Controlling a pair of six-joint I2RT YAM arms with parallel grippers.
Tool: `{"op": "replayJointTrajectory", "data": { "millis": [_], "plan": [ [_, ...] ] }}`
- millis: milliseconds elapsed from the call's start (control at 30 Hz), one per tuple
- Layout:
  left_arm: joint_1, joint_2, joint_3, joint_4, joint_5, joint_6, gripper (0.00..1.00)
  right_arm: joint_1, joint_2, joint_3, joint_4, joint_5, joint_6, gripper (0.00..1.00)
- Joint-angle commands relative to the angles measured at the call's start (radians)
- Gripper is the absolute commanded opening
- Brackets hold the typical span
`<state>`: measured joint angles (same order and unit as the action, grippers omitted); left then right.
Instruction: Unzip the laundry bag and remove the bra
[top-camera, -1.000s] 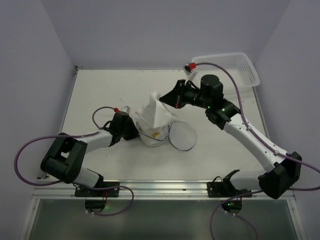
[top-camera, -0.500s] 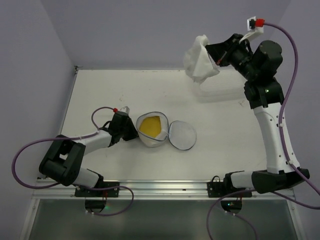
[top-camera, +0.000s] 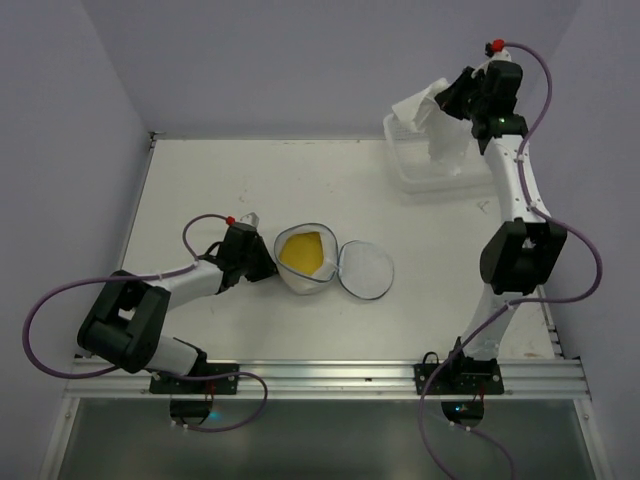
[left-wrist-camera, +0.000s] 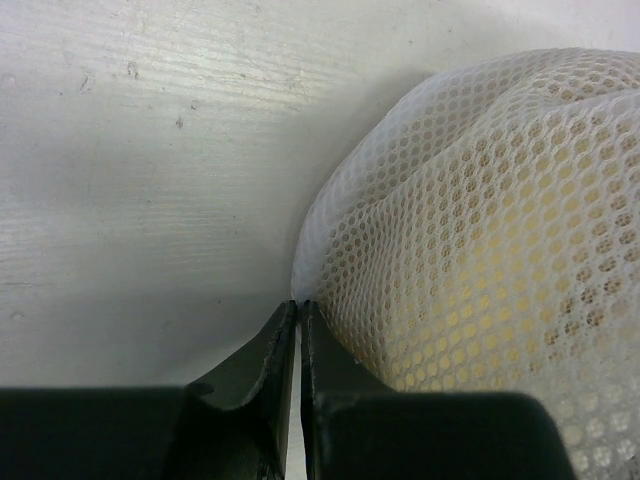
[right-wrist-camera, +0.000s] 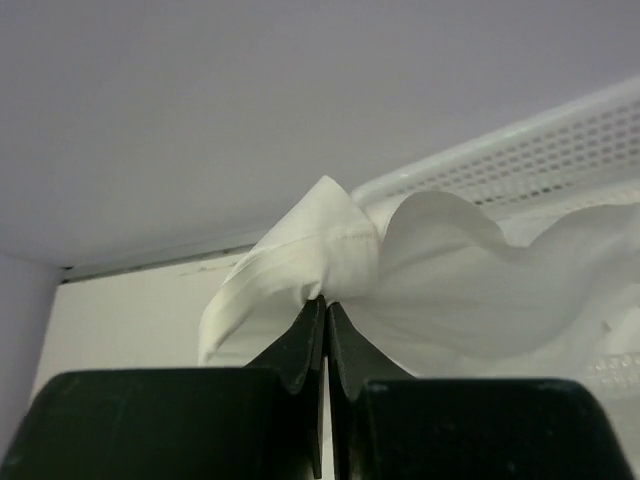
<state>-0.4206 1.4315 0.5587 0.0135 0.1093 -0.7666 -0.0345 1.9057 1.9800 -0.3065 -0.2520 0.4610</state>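
Observation:
The round white mesh laundry bag (top-camera: 305, 258) sits open mid-table, a yellow cloth showing inside, its lid (top-camera: 366, 271) flipped to the right. My left gripper (top-camera: 268, 262) is shut on the bag's left edge; its mesh (left-wrist-camera: 480, 220) fills the right half of the left wrist view, and the jaws (left-wrist-camera: 298, 305) pinch the rim. My right gripper (top-camera: 447, 103) is shut on the white bra (top-camera: 440, 135) and holds it high over the white basket (top-camera: 415, 175) at the back right. In the right wrist view the bra (right-wrist-camera: 400, 270) bunches at the fingertips (right-wrist-camera: 325, 300).
The white plastic lattice basket (right-wrist-camera: 530, 165) stands at the table's back right corner. Purple cables loop from both arms. The table's back edge meets the wall.
My right gripper carried the bra from over the bag to the back right, and now holds it over the basket. The left gripper has not moved.

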Motion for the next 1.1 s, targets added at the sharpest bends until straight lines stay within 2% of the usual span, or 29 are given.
{"op": "replayJointTrajectory", "data": {
  "millis": [0,200,367,467,500,533,567,600,667,767,933,1033,1067],
  "plan": [
    [-0.004,-0.026,0.012,-0.012,0.004,-0.008,0.09,-0.034,0.070,0.077,0.006,0.136,-0.045,0.00],
    [-0.004,-0.020,0.021,-0.050,-0.002,-0.010,0.09,-0.048,0.194,0.138,-0.042,0.244,-0.090,0.00],
    [-0.004,-0.014,0.020,-0.052,-0.002,-0.014,0.09,-0.048,0.297,0.167,-0.129,0.179,-0.059,0.00],
    [-0.004,-0.014,0.018,-0.052,-0.003,-0.013,0.09,-0.047,0.306,0.145,-0.157,0.105,-0.052,0.08],
    [-0.004,-0.016,0.018,-0.053,-0.003,-0.013,0.09,-0.045,0.297,0.132,-0.161,0.088,-0.047,0.19],
    [-0.004,-0.014,0.020,-0.052,-0.006,-0.011,0.09,-0.044,0.287,0.116,-0.161,0.071,-0.041,0.25],
    [-0.004,-0.014,0.020,-0.053,-0.007,-0.010,0.09,-0.042,0.250,0.079,-0.157,0.048,-0.041,0.32],
    [-0.004,-0.016,0.021,-0.052,-0.007,-0.010,0.09,-0.033,0.228,0.044,-0.146,0.045,-0.045,0.45],
    [-0.004,-0.019,0.024,-0.053,-0.003,-0.005,0.09,-0.018,0.161,0.022,-0.149,0.063,-0.065,0.56],
    [-0.004,-0.029,0.029,-0.056,-0.008,0.004,0.09,0.002,0.081,-0.023,-0.171,0.069,-0.073,0.66],
    [-0.004,-0.036,0.029,-0.066,-0.010,0.016,0.09,0.100,-0.152,-0.191,-0.184,0.043,-0.094,0.68],
    [-0.004,-0.036,0.026,-0.064,-0.008,0.026,0.09,0.227,-0.270,-0.338,-0.169,0.030,-0.110,0.69],
    [-0.004,-0.037,0.023,-0.063,-0.007,0.032,0.09,0.307,-0.296,-0.378,-0.158,0.033,-0.110,0.68]
  ]
}}
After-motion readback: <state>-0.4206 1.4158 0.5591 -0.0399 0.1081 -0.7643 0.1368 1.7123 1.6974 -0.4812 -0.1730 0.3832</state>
